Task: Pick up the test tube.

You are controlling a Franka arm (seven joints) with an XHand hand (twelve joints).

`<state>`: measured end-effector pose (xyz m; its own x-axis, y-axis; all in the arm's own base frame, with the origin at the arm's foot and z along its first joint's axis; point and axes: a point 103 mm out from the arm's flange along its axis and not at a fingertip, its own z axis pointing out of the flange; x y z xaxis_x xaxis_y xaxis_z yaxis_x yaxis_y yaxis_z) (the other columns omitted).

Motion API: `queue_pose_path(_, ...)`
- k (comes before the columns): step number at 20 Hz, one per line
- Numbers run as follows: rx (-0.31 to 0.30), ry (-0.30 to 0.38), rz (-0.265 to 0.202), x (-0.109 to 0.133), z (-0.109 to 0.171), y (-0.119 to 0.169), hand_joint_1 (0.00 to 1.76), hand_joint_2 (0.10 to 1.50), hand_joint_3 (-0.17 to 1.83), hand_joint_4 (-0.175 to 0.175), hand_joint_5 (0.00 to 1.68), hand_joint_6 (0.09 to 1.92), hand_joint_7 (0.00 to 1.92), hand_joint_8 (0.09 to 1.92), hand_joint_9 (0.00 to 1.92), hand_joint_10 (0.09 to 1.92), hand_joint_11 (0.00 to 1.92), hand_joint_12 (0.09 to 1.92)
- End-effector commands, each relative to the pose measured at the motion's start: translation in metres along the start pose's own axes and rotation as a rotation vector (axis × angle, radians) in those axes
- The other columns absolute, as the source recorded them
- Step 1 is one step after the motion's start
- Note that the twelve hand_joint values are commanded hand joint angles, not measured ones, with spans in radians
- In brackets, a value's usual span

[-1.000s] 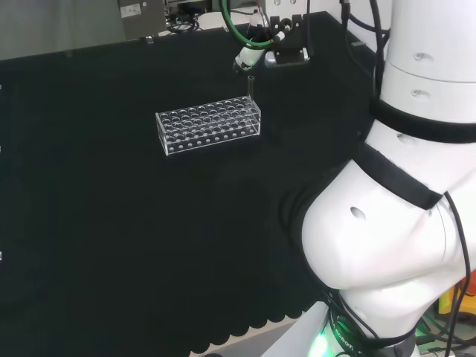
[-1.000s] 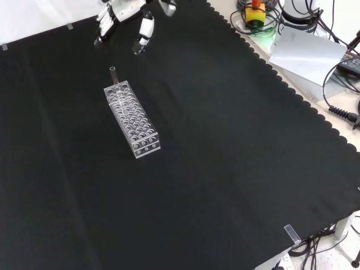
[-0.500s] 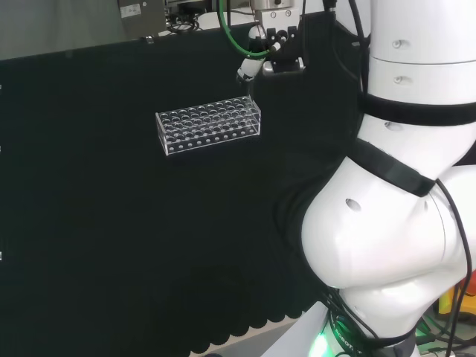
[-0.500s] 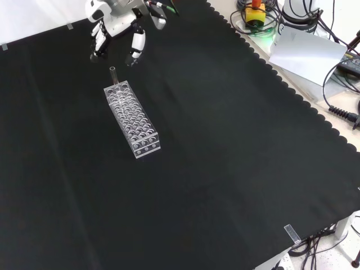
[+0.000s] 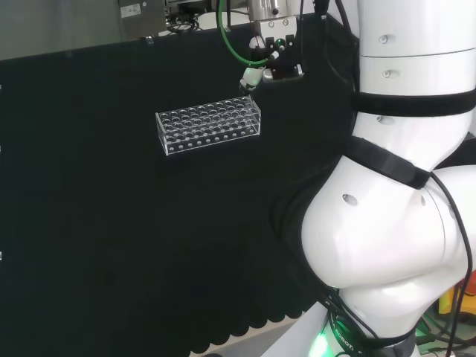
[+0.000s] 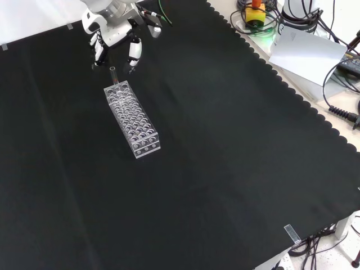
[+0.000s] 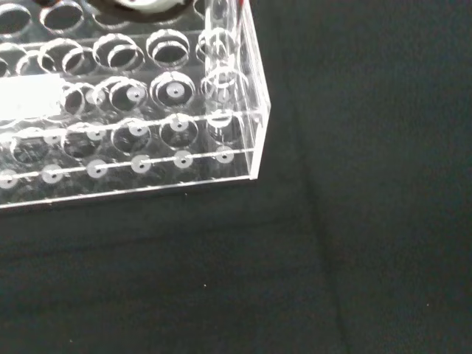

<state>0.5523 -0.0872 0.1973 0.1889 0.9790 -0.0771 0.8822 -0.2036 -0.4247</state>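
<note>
Black cloth (image 6: 225, 140), one rack (image 6: 132, 118), one test tube (image 6: 113, 74), hand (image 6: 115, 39) above

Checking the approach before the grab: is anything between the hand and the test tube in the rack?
Nothing visible. In the front view the hand hangs just beyond the test tube, which stands at the rack's far end, fingers straddling its top without touching.

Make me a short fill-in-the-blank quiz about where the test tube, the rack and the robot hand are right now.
1. The test tube stands ____ in the clear rack.
2. In the front view the tube sits at the rack's ____ end.
3. The hand hovers over the tube with its fingers ____.
4. The rack rests on a ____ cloth.

Missing words: upright; far; open; black
</note>
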Motion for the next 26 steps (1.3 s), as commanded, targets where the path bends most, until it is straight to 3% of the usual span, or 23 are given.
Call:
queue_pose_path(1,0.007,0.005,0.000,0.002,0.006,0.004,0.83,0.77,0.49,-0.084,0.56,0.21,0.78,0.73,0.65,0.73,0.33,1.49)
queue_pose_path(7,-0.011,0.039,-0.002,0.010,0.012,0.010,0.89,0.73,0.56,-0.086,0.50,0.53,0.87,0.70,0.74,0.69,0.38,1.46)
queue_pose_path(17,-0.012,0.077,0.004,0.020,0.023,0.018,0.95,0.70,0.62,-0.090,0.57,0.69,1.01,0.68,0.86,0.64,0.46,1.41)
queue_pose_path(20,-0.023,0.088,0.010,0.023,0.027,0.020,0.97,0.69,0.64,-0.101,0.64,0.72,1.13,0.65,0.96,0.60,0.54,1.36)
queue_pose_path(24,-0.087,0.107,0.011,0.027,0.026,0.021,1.04,0.68,0.67,-0.121,0.83,0.69,1.36,0.53,1.14,0.52,0.67,1.30)
queue_pose_path(26,-0.126,0.132,0.011,0.030,0.024,0.021,1.11,0.85,0.39,-0.092,1.00,0.79,1.48,0.46,1.26,0.48,0.74,1.27)
